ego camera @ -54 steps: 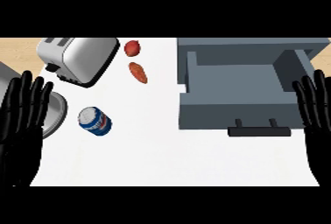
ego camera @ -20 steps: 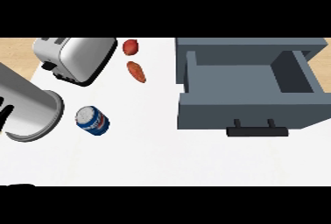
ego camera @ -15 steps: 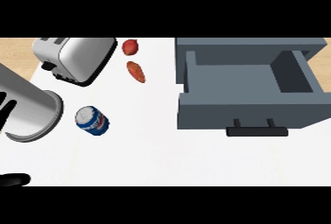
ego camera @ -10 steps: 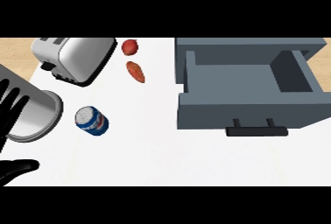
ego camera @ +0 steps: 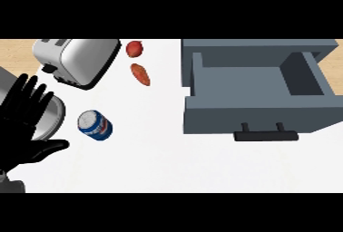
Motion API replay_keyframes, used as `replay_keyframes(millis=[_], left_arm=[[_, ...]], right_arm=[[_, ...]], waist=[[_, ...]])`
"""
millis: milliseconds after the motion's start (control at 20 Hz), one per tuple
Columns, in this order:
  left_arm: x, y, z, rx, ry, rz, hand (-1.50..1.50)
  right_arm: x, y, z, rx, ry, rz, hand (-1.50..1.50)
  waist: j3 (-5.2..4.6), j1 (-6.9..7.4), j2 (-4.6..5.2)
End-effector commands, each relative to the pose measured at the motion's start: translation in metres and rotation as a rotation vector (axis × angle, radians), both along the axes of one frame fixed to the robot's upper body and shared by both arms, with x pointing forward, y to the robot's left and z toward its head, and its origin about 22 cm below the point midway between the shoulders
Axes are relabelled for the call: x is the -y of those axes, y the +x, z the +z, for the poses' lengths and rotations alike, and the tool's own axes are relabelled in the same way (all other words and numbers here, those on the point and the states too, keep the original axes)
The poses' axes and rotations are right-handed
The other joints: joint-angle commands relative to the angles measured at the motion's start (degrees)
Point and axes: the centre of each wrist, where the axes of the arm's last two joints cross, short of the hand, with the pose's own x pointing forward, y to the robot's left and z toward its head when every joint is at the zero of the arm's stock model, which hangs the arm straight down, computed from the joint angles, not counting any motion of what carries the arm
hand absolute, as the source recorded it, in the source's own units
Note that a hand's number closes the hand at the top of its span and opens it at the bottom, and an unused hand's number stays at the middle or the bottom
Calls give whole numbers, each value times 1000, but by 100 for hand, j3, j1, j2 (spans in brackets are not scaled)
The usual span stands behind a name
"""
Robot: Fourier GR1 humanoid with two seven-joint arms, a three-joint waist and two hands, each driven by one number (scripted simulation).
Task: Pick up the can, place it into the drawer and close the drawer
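A blue can [ego camera: 94, 125] with a white top lies on the white counter at the left. My left hand [ego camera: 24, 128] is just to its left, fingers straight and spread, thumb pointing toward the can, not touching it. The grey drawer [ego camera: 258, 113] stands pulled out at the right, nothing inside, its black handle [ego camera: 265, 135] at the front. My right hand does not show.
A silver toaster [ego camera: 77, 60] sits at the upper left. Two red-orange food pieces [ego camera: 139, 73] lie between the toaster and the drawer. A tall grey cylinder with a round base [ego camera: 48, 118] is partly hidden under my left hand.
My left hand has come up from the lower left corner and now spreads over the grey cylinder's base beside the can. The right hand, seen 2.7 s ago at the right edge, has left the view.
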Motion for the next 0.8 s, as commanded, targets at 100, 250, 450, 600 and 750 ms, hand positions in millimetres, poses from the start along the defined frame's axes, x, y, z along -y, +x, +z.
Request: replay_keyframes(millis=[100,250,450,600,750], left_arm=[[18,13,-38,-19,27,12,-150],[9,37,-47,-46,16,13,-150],[10,38,-62,-46,52,37,-150],[9,24,-80,-64,48,75,-150],[-6,30,-105,-70,70,85,-150]], right_arm=[[10,-1,-13,0,3,0,-150],[12,-15,7,-7,12,13,-150],[17,-2,-10,24,17,-3,-150],[15,2,0,-18,-12,21,-150],[13,1,1,8,-1,0,-150]], waist=[[-1,11,1],[-4,-32,6],[-1,7,4],[-2,23,1],[-2,14,5]])
